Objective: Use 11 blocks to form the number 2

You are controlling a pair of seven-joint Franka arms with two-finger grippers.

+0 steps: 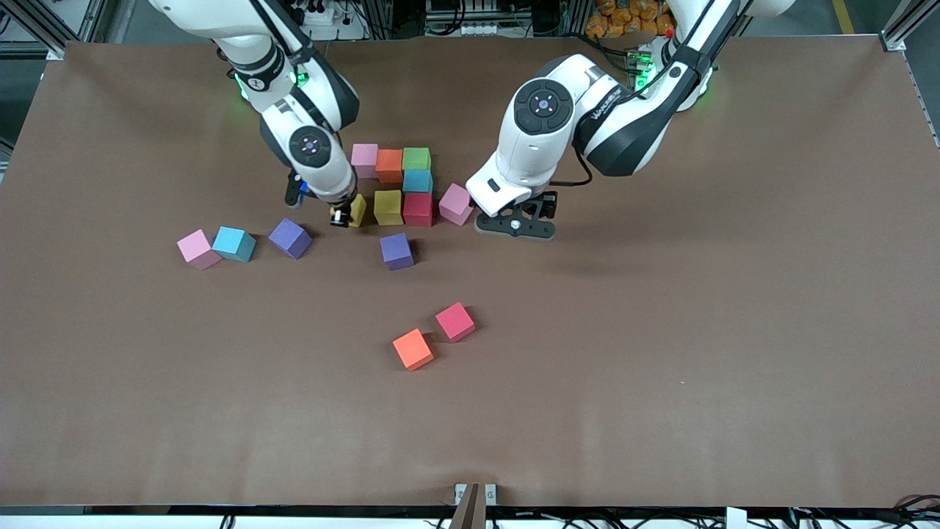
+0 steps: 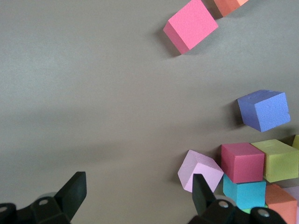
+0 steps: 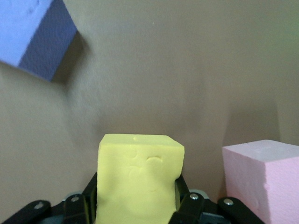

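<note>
Toward the robots' bases stands a cluster of blocks: pale pink [image 1: 365,159], orange [image 1: 389,164] and green [image 1: 416,159] in a row, light blue [image 1: 417,181] under the green, then yellow [image 1: 388,206] and crimson [image 1: 418,209]. My right gripper [image 1: 346,213] [image 3: 138,196] is shut on a second yellow block [image 1: 359,209] [image 3: 140,177], right beside the first yellow one. A tilted pale pink block [image 1: 455,203] [image 2: 201,170] lies beside the crimson one. My left gripper [image 1: 514,220] [image 2: 138,191] hangs open next to it, nothing between its fingers.
Loose blocks lie nearer the front camera: pink [image 1: 198,248], light blue [image 1: 234,243] and purple [image 1: 290,238] toward the right arm's end, another purple [image 1: 396,250] just below the cluster, and hot pink [image 1: 454,321] and orange [image 1: 413,349] nearer still.
</note>
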